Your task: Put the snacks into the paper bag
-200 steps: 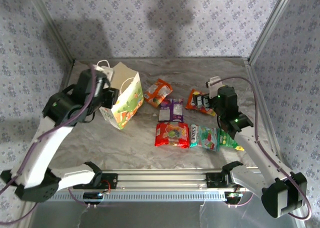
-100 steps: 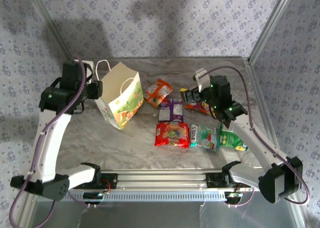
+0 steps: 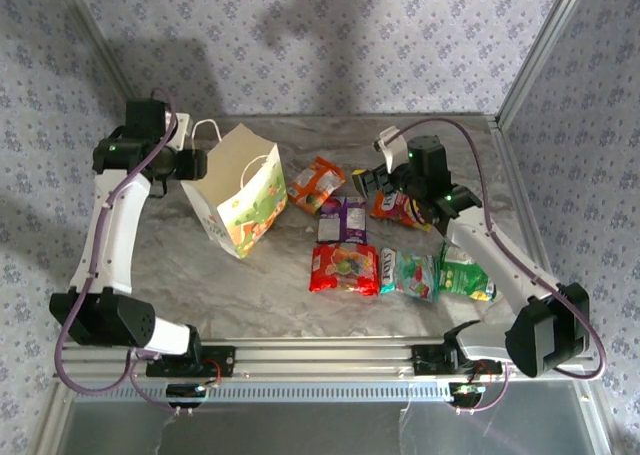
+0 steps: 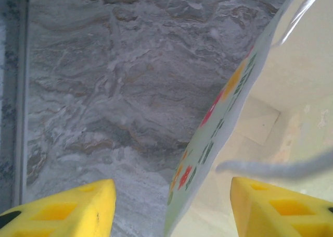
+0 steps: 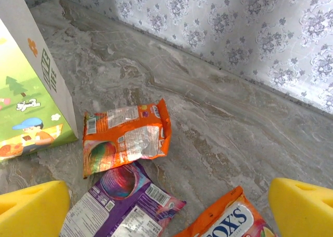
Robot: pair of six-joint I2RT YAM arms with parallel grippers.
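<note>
The white paper bag (image 3: 243, 188) stands upright at the left, its mouth open. My left gripper (image 3: 192, 163) is at its left rim, open; in the left wrist view the bag's printed wall (image 4: 218, 127) runs between the yellow fingers (image 4: 67, 208) without touching them, and a cord handle (image 4: 276, 168) crosses near the right finger. Six snacks lie flat on the table: orange (image 3: 316, 183), purple (image 3: 343, 218), red (image 3: 343, 268), orange-yellow (image 3: 400, 208), teal-green (image 3: 408, 273) and bright green (image 3: 465, 275). My right gripper (image 3: 365, 185) hovers open above the orange packet (image 5: 125, 138), the purple packet (image 5: 119, 203) and the orange-yellow packet (image 5: 234, 219), holding nothing.
Patterned walls close in the marble table (image 3: 420, 145) at the back and sides, with metal posts at the corners. An aluminium rail (image 3: 320, 355) runs along the near edge. The bag's printed side (image 5: 26, 107) stands just left of the orange packet.
My left arm has pulled back and left, from over the bag's side to its left rim. My right arm has swung left and farther back, from the orange-yellow packet toward the orange and purple ones.
</note>
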